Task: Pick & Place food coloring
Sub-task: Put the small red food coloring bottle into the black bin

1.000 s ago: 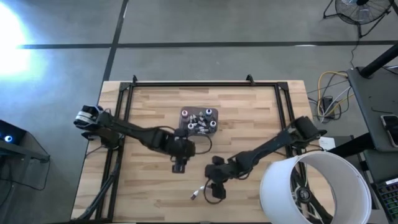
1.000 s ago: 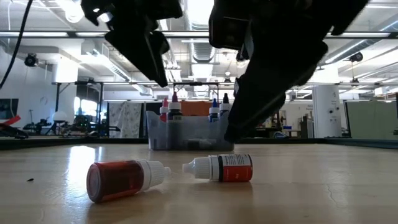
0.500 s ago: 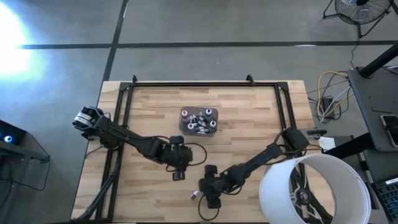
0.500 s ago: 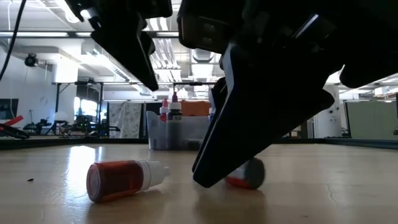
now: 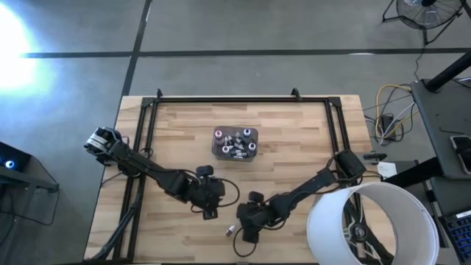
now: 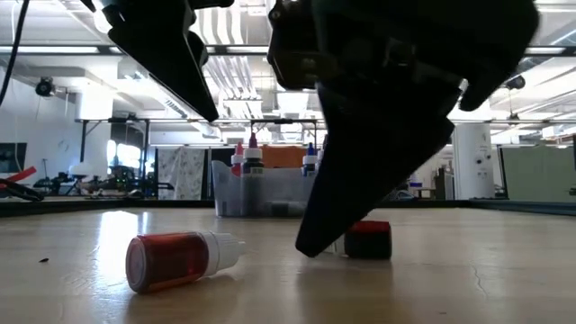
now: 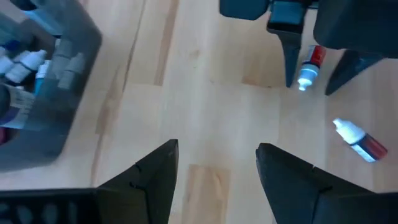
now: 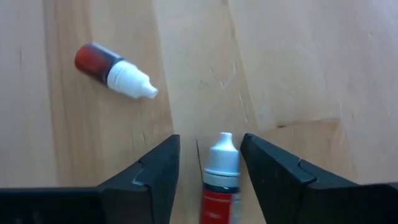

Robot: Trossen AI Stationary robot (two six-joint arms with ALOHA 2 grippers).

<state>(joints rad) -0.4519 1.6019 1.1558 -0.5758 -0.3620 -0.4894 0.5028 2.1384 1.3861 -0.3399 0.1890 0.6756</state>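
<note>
Since the previous second, the right gripper (image 8: 208, 165) had come down from above the table's middle toward the near edge and settled over one lying food coloring bottle (image 8: 219, 180), while the left gripper (image 7: 214, 168) had slid a little nearer that edge too.

That red-labelled, white-capped bottle lay flat on the tabletop (image 5: 294, 140) directly between the right gripper's two dark fingers (image 8: 152, 171), its nozzle pointing out past the fingertips. The fingers stood apart on either side of it, close against the bottle — whether they actually pressed on it could not be told. In the low view the bottle's red end showed beside the tip of one finger, resting on the wood.

A second red bottle (image 8: 112, 70) with a white cap lay on its side nearby, apart from the gripper and closer to the near edge — it sat in the foreground of the low view, untouched.

The left gripper hung above bare wood just left of the right one, its fingers parted and holding nothing.

Toward the far edge, near the middle of the tabletop, a grey tub (image 5: 235, 143) held several upright bottles (image 6: 245, 155) with red, dark and blue caps.
</note>
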